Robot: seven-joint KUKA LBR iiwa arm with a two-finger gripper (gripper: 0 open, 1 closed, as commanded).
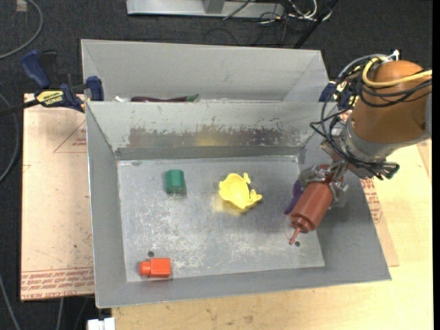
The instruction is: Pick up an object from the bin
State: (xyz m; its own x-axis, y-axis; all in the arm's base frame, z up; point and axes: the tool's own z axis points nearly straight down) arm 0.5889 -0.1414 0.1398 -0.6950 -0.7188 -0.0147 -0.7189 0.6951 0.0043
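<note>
Hung with fingers (294, 237) closed on a reddish-brown bottle, low over the grey bin's (206, 249) right side, right of a yellow crumpled lump (238, 192).

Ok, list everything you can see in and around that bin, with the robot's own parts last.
bin: one, grey metal, middle of the view
green block: one, green, left part of the floor, towards the back
yellow crumpled thing: one, yellow, middle of the floor
orange block: one, orange-red, front left corner of the floor
purple thing: one, purple, right side of the floor, partly hidden by the gripper; kind unclear
gripper: one, greyish, holding a reddish-brown bottle, tilted, low over the right side of the floor, next to the purple thing
arm: one, orange cover with cables, coming in from the right
</note>
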